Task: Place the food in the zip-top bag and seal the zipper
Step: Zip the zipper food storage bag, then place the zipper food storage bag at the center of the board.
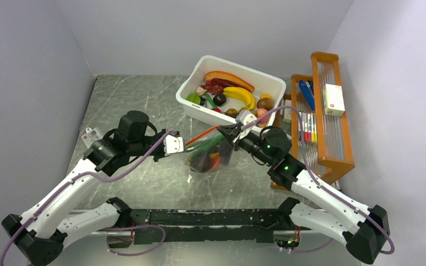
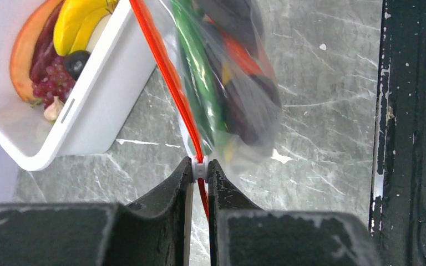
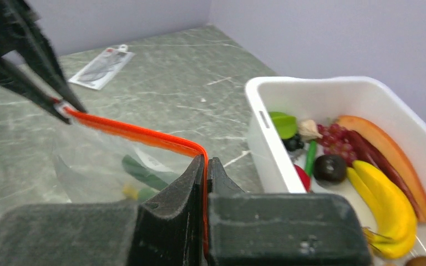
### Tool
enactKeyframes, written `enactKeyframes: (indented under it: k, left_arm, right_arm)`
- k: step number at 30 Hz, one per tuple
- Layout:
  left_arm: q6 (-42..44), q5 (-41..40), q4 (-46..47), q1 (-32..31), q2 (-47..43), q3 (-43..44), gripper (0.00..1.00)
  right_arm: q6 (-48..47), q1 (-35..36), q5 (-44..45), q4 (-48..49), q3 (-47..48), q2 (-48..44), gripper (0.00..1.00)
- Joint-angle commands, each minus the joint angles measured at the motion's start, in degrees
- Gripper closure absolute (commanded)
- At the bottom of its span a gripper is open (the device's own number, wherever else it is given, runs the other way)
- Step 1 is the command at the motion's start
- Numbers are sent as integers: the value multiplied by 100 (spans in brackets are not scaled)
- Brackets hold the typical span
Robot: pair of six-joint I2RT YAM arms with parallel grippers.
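The grey marbled table [image 1: 133,105] lies under both of your grippers. The orange rack [image 1: 338,149] stands off to the outer side of your right gripper [image 3: 206,163], well apart from it. The white tub [image 3: 310,83] sits just beyond that gripper's fingertips.

The zip-top bag [image 3: 89,160] hangs between your two grippers. Its top edge is stretched from one to the other and its clear body sags below them toward the table; you cannot tell whether its bottom touches the surface.

The zipper [image 2: 169,77] runs as a taut orange-red line from your left gripper [image 2: 199,166] across to the right one. Your left gripper is pinched together on one end of it, right at a small white tab [image 2: 199,169] caught between the fingertips. Your right gripper is pressed together on the other end, where the strip bends down between its fingers.

The food [image 2: 199,83] lies inside the bag below the zipper, between the grippers — a long green piece, something red and some dark purple. More of it lies in the tub past the right gripper.
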Motion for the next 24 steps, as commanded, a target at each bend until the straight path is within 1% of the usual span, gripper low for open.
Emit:
enactKeyframes:
  k: [1,3,6,9,11,13,18,20,22,24]
  left_arm:
    - [-71,-229,-697,23,184,140,93]
    - [-77,-269,-696,23,168,133,93]
    - [-214,-470,-404,23,-22,-135,93]
    - [-295,-404,-385,23,-28,-228,93]
    - [-345,-367,-341,23,-36,-299,93]
    - [-366,-384,-272,24,-87,-423,93]
    - [-347,-600,-194,23,-192,-567,93]
    - [-337,-668,-201,25,-235,-529,93]
    - [-332,-787,-199,23,-276,-470,93]
    - [-344,-976,-216,23,-325,-378,93]
  right_arm:
    - [-13,-346,1235,346,37,-164,100]
    - [93,-441,1510,463,-74,-225,100]
    - [171,-601,1766,478,-110,-247,100]
    - [253,-812,1748,465,-95,-228,100]
    - [183,-867,1466,445,-55,-154,100]
    - [153,-862,1269,79,211,27,100]
    - [177,-926,1547,312,-51,-204,100]
    - [153,-977,1217,174,74,-90,100]
    - [177,-987,562,52,198,134,100]
    - [209,-990,66,163,179,267,100]
